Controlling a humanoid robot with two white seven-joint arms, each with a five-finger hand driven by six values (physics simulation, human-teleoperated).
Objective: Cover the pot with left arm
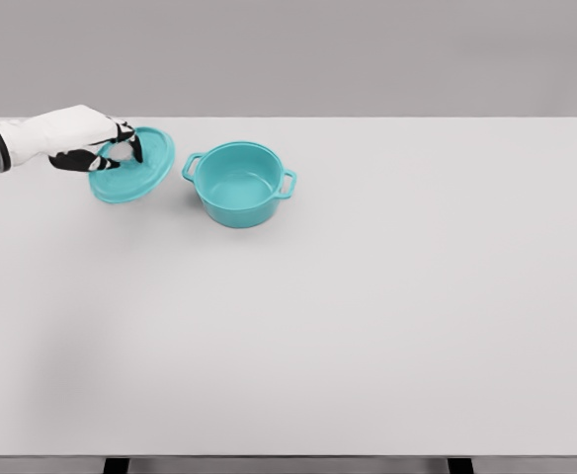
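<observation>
The teal pot (235,185) sits open-mouthed on the white table (368,326), its two handles lined up left to right. Just left of it the left hand (106,146) has its fingers curled around the knob of the teal lid (135,170) — the knob itself is hidden — and the lid tilts, the near edge lower.

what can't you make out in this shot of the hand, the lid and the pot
- Head view: the lid's knob is hidden by the left hand on the teal lid, so the grip itself cannot be confirmed.
- The lid's underside is out of sight.
- The near inner wall of the teal pot is hidden behind its own rim.
- The left arm is cut off by the left edge.
- Right arm: out of frame.
</observation>
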